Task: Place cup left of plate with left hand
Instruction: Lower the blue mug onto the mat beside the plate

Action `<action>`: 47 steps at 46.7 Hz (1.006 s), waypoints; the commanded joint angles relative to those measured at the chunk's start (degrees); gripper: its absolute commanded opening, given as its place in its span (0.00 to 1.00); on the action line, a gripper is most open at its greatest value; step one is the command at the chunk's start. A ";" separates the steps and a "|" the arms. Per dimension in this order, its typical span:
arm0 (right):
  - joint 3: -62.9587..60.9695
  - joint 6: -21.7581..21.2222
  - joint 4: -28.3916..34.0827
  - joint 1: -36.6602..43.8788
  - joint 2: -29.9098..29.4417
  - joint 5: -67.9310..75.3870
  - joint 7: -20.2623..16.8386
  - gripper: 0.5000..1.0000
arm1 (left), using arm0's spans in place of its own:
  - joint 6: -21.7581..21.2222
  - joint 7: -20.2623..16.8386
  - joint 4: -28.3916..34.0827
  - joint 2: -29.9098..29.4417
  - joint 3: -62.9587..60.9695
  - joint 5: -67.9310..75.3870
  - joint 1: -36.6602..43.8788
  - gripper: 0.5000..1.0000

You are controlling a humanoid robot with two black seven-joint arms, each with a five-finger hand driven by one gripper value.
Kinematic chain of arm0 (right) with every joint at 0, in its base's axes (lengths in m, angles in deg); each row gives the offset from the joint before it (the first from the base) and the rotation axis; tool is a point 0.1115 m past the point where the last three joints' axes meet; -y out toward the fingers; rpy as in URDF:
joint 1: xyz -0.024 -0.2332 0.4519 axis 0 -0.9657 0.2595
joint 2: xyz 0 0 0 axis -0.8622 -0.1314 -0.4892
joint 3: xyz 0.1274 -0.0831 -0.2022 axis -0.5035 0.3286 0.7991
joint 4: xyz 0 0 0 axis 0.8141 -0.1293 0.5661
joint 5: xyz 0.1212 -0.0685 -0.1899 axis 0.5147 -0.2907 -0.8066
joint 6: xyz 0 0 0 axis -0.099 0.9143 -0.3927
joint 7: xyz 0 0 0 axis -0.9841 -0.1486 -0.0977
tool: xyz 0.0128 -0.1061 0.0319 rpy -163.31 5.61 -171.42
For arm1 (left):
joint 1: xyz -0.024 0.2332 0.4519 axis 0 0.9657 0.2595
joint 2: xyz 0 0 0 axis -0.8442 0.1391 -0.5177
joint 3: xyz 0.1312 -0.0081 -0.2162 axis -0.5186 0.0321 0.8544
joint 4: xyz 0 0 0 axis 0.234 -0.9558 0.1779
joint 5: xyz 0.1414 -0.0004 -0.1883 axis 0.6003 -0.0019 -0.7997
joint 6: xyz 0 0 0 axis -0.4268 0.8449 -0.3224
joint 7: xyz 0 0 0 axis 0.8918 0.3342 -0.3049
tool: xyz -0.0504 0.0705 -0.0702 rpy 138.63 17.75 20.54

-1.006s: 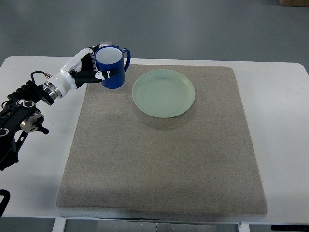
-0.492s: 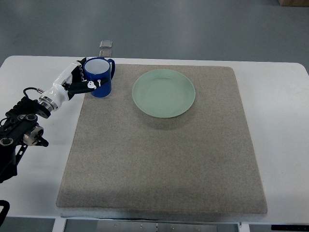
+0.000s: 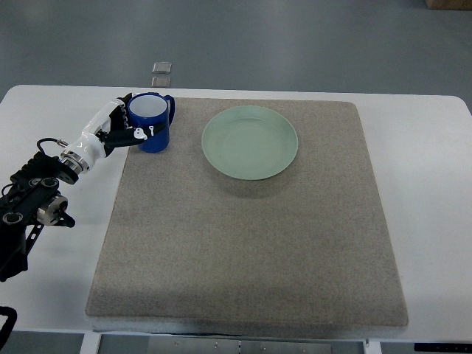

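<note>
A: Fingers (image 3: 140,133) of the left hand (image 3: 118,127) are wrapped round the one blue cup (image 3: 151,122), upright, mouth up, handle pointing toward the single green plate (image 3: 250,141).

B: Yep, the cup sits at the mat's (image 3: 243,251) far-left corner, left of the plate, clear gap between. Loads of bare mat nearer the camera.

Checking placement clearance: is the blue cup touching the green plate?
Apart. The top view shows bare grey mat between the blue cup and the green plate.

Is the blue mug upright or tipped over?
Upright: the blue mug shows its round open mouth facing up, with the left hand gripping its side.
</note>
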 commanded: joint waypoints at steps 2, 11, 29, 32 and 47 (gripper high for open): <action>0.00 0.00 0.00 -0.02 0.00 0.00 0.00 0.86 | -0.03 0.00 0.08 0.09 -0.36 0.01 0.00 0.48; 0.00 0.00 0.00 0.07 0.00 0.00 0.00 0.86 | -0.03 0.09 0.96 0.53 -0.72 0.01 0.00 0.70; 0.00 0.00 0.00 -0.02 0.00 0.00 0.00 0.86 | 0.06 0.09 1.58 0.53 -1.68 0.01 0.00 0.77; 0.00 0.00 0.00 -0.02 0.00 0.00 0.00 0.86 | 0.06 0.09 1.49 0.53 -1.68 -0.17 0.00 0.77; 0.00 0.00 0.00 -0.02 0.00 0.00 0.00 0.86 | 0.24 0.18 0.17 -1.23 -1.24 -2.28 0.09 0.77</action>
